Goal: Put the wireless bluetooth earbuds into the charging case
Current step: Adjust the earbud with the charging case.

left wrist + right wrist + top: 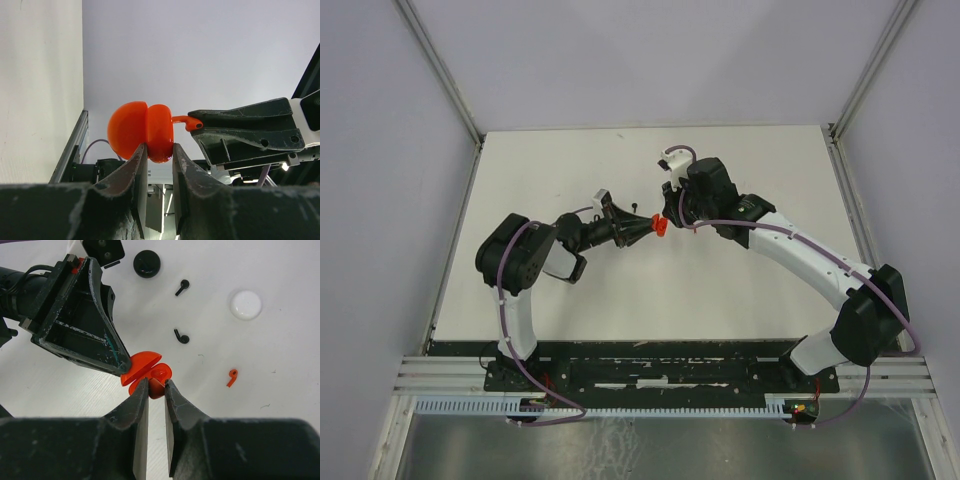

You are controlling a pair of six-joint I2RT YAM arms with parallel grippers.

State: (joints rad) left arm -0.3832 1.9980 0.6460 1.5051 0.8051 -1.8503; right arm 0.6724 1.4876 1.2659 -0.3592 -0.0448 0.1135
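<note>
Earbud [187, 120], red, pinched in my right gripper [156, 384], tip at open red case [131, 131]; my left gripper [159, 148] clamped on case. Second earbud [231, 377] on table [280, 315], case's 3 o'clock.

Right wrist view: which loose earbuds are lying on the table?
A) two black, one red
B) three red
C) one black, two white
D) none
A: a black earbud lies by the black case, a second black earbud lies below it, and a red earbud lies off to the right, all loose on the table.
</note>
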